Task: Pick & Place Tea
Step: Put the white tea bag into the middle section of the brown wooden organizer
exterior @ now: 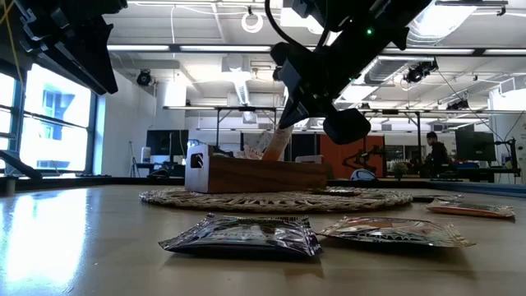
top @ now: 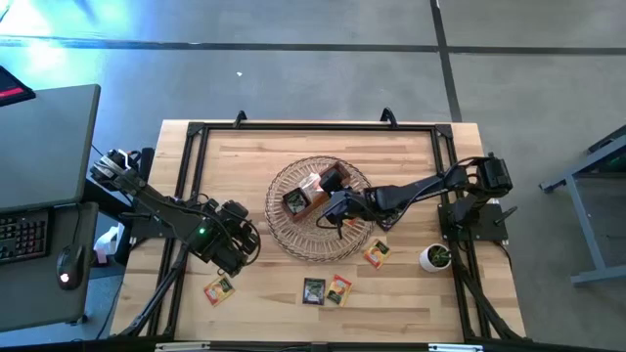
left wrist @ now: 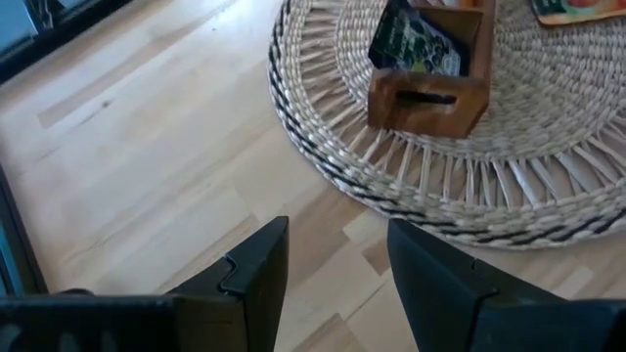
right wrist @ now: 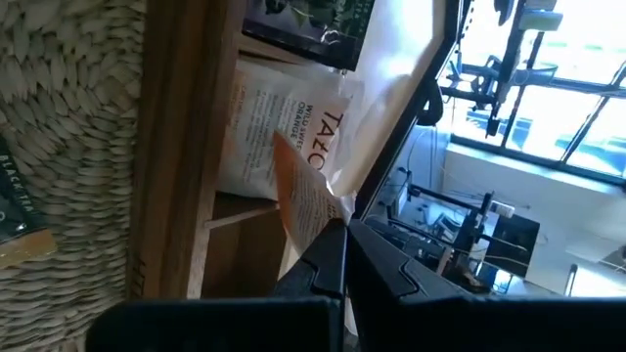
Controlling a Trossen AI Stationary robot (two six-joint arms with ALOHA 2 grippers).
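Loose sachets (top: 313,291) lying on the near table (top: 411,293), small potted plant (top: 435,257) at right. Right gripper (right wrist: 342,235) over the wooden tray (top: 315,200) on the wicker mat (top: 293,235), clamped on an orange sachet (right wrist: 308,200). White and dark sachets in tray compartments, visible by wrist and from above. Left gripper (left wrist: 337,259) apart, near-left of mat.
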